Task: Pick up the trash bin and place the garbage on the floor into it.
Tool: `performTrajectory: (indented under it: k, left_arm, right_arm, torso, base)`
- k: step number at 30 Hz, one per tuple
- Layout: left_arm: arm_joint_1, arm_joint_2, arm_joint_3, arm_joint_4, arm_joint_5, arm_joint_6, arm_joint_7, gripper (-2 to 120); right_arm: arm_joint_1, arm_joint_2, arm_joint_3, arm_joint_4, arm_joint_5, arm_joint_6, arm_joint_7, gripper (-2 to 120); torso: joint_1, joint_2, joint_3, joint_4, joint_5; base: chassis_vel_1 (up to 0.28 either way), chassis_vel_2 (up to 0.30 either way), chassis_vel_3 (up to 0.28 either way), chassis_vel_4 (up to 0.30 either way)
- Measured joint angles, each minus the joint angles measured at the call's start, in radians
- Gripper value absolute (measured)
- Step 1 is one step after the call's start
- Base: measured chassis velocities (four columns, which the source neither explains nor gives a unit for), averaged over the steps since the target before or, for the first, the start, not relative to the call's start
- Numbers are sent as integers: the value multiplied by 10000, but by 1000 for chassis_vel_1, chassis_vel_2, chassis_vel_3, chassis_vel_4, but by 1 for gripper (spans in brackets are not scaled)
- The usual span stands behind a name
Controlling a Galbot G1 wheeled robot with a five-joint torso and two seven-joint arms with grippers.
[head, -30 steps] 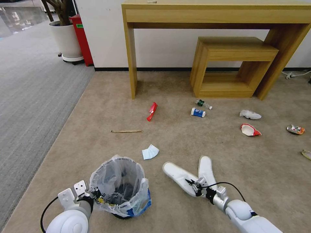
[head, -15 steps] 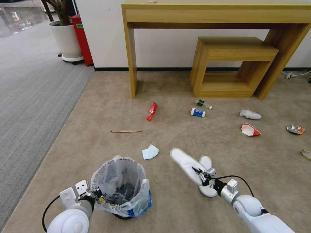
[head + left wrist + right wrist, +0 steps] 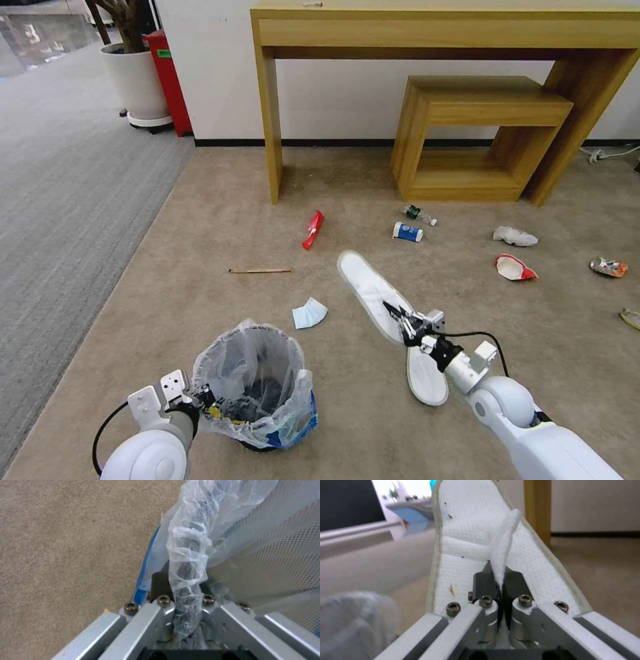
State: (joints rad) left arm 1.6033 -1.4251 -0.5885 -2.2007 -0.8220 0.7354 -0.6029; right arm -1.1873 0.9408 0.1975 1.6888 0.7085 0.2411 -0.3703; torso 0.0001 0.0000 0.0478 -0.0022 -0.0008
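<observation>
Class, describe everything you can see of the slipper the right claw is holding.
The slipper is white, flat, with a textured fabric insole and a pale edge. The right claw is shut on its soft strap, holding it lifted and tilted, toe away from the robot, above the beige carpet. The second slipper lies below the claw.

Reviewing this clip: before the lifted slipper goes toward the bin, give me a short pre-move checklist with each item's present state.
1. Right gripper shut on the lifted slipper, pinching its strap: ok.
2. Left gripper shut on the trash bin rim and liner: ok.
3. Bin mouth open and facing up: ok.
4. Slipper over the bin mouth: not ok, it hangs to the bin's right.
5. Second slipper free of the lifted one: cannot tell, the gripper hides where they meet.
6. Floor litter cleared: not ok, face mask and stick remain.
</observation>
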Motion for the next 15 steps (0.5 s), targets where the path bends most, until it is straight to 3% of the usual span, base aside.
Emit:
performTrajectory:
  k: [15]
  left_arm:
    - [9, -227, 341, 93, 333, 0, 130, 0]
  right_arm:
    - [392, 173, -1212, 1336, 1029, 366, 273, 0]
  torso:
    - [0, 0, 0, 0, -1]
  base:
    - [0, 0, 0, 0]
